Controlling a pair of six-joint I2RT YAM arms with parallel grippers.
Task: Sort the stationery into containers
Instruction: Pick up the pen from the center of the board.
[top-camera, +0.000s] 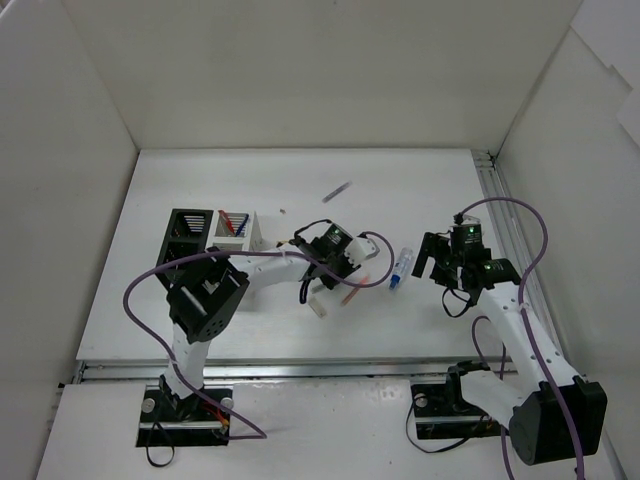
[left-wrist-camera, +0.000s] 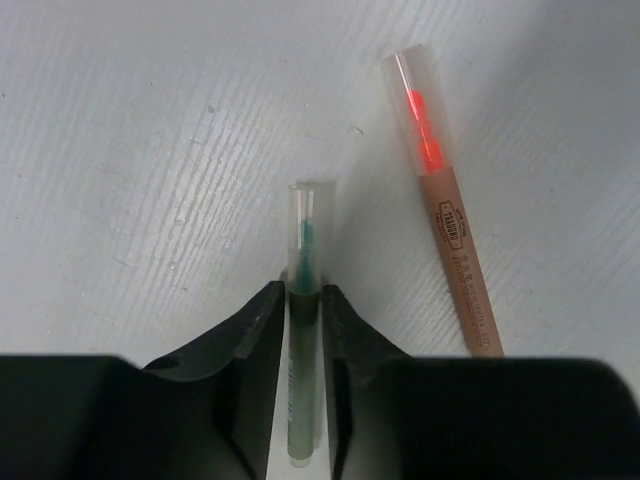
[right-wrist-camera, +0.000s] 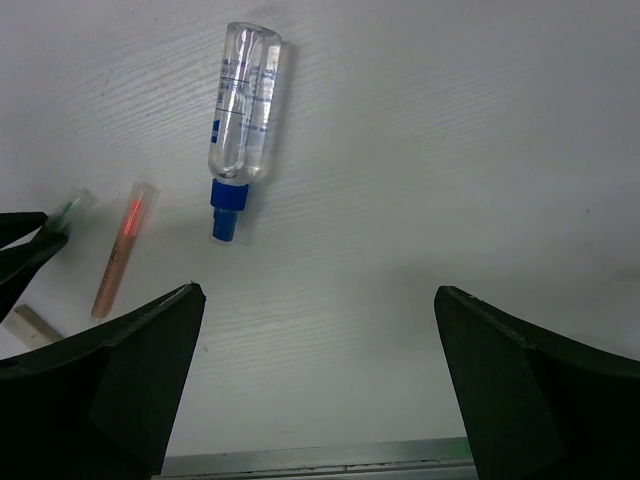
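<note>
My left gripper is down at the table, its jaws pressed on both sides of a green pen with a clear cap. An orange pen lies just right of it, apart from the fingers. From above, the left gripper sits mid-table, right of the black container and the white container, which holds pens. My right gripper stands wide open with nothing between its fingers. A clear tube with a blue cap lies ahead of it.
A beige eraser block lies near the left gripper. A grey pen lies farther back. White walls enclose the table, with a metal rail on the right.
</note>
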